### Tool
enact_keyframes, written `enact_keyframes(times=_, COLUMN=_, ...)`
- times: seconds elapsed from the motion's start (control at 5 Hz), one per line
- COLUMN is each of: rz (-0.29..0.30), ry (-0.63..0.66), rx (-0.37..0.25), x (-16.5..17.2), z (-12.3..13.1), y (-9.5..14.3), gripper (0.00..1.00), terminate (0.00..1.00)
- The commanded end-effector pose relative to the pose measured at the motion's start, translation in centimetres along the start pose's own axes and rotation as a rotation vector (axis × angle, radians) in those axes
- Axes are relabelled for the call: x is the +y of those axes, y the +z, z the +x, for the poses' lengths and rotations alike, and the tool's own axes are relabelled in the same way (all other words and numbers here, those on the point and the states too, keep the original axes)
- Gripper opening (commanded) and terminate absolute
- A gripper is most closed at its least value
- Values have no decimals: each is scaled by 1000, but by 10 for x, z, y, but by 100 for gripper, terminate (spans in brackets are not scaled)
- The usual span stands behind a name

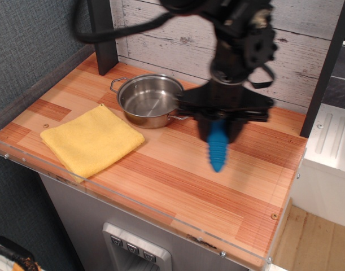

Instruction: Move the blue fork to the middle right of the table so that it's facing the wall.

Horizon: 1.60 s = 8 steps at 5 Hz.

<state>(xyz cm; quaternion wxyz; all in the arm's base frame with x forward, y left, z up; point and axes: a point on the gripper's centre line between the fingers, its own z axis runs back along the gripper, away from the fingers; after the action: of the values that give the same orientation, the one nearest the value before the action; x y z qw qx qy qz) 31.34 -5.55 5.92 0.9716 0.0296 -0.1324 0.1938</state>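
Fork carried over the right of the worktop

The hand (219, 125) is clamped on the blue fork (218, 148), handle hanging above the worktop (178, 169); it should lower gently, prongs toward the wall (296, 51), clear of the pan (149, 100).

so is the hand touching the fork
Touching. The only view shows the hand closed around the fork, whose blue handle sticks out below it, held above the table.
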Motion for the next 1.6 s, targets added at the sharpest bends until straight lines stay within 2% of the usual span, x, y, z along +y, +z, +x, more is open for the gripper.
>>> enact_keyframes(times=0.0, rz=-70, ry=-64, rx=32, x=-38, z=4, y=-11, gripper=0, terminate=0)
enact_keyframes(times=0.2, rz=-48, ry=-97, rx=57, x=-48, z=6, y=-27, gripper=0, terminate=0)
enact_keyframes(times=0.6, rz=-88, ry=-76, rx=76, x=-46, z=8, y=-34, gripper=0, terminate=0)
enact_keyframes(times=0.8, rz=-96, ry=-78, rx=76, x=-41, z=9, y=-29, gripper=100, terminate=0)
enact_keyframes(times=1.2, rz=-114, ry=-50, rx=24, x=-32, z=20, y=-3, gripper=100, terminate=0)
enact_keyframes(times=1.4, rz=-92, ry=-27, rx=11, x=-24, z=24, y=11, gripper=100, terminate=0)
